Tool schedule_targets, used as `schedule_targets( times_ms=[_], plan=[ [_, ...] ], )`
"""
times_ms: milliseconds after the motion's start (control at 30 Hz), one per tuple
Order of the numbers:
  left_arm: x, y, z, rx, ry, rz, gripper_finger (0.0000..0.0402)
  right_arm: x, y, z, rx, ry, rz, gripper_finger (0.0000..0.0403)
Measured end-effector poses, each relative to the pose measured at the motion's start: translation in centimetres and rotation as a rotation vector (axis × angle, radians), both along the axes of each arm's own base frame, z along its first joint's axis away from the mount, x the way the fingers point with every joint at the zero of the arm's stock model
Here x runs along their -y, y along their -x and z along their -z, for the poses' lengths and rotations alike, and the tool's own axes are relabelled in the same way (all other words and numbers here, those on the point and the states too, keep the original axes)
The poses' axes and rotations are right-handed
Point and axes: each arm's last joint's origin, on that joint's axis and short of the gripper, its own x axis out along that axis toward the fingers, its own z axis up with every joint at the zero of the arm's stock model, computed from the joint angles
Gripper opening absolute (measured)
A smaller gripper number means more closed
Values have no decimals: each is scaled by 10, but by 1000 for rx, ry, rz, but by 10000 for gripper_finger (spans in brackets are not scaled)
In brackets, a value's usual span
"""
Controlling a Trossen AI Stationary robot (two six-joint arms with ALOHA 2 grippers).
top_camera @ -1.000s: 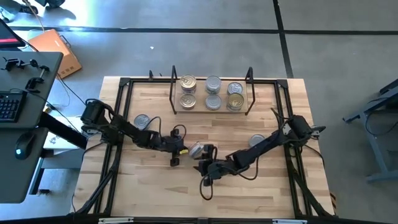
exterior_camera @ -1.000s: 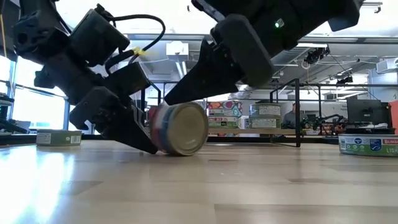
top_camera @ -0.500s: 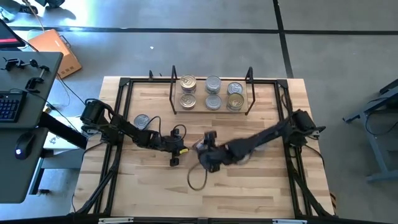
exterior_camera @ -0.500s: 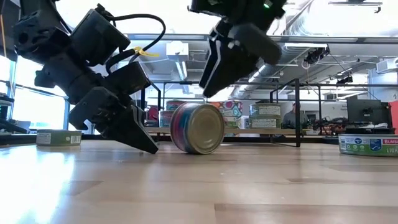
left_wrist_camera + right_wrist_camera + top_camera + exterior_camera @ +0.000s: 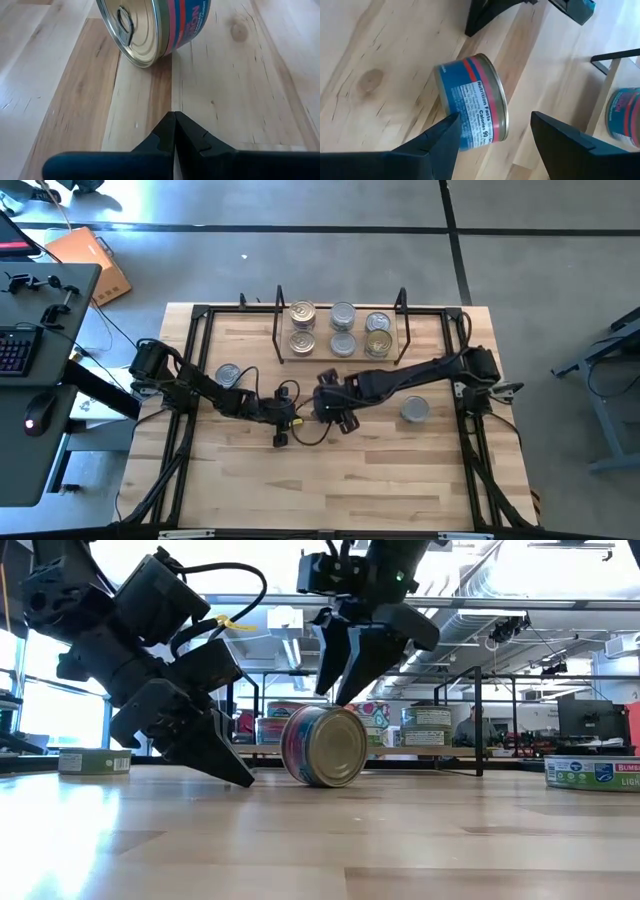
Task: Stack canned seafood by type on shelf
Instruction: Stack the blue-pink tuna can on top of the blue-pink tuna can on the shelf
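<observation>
The right gripper [image 5: 345,690] hangs fingertips-down directly above a blue-and-pink can [image 5: 325,746] that lies on its side on the worktop [image 5: 400,470]; its jaws are spread wide around empty air, holding nothing. The left gripper [image 5: 235,775], pinched fully closed with its tips on the wood, sits just beside that can, facing its pull-tab lid. Beyond both grippers the shelf [image 5: 340,358] carries more than 6 cans, and 2 more tins rest apart, 1 [image 5: 228,373] near the left arm and 1 [image 5: 414,410] under the right arm.

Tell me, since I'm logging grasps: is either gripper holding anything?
Nothing is held. The blue-and-red round tin lies on its side; the open right gripper hovers above it, and the shut left gripper is beside it.
</observation>
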Motion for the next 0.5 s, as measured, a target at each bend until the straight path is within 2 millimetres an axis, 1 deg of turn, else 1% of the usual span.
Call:
schedule_targets(
  times_ms=[167, 233, 333, 500],
  plan=[
    [0, 0, 0, -1, 1, 2, 0, 5, 0, 1, -18, -62, -8, 235],
    [0, 0, 0, -1, 1, 3, 0, 5, 1, 1, -22, -71, -13, 241],
    [0, 0, 0, -2, 1, 3, 0, 4, 1, 1, -29, -70, -15, 261],
    [0, 0, 0, -3, 1, 3, 0, 1, 2, 1, -31, -67, -26, 307]
  ],
)
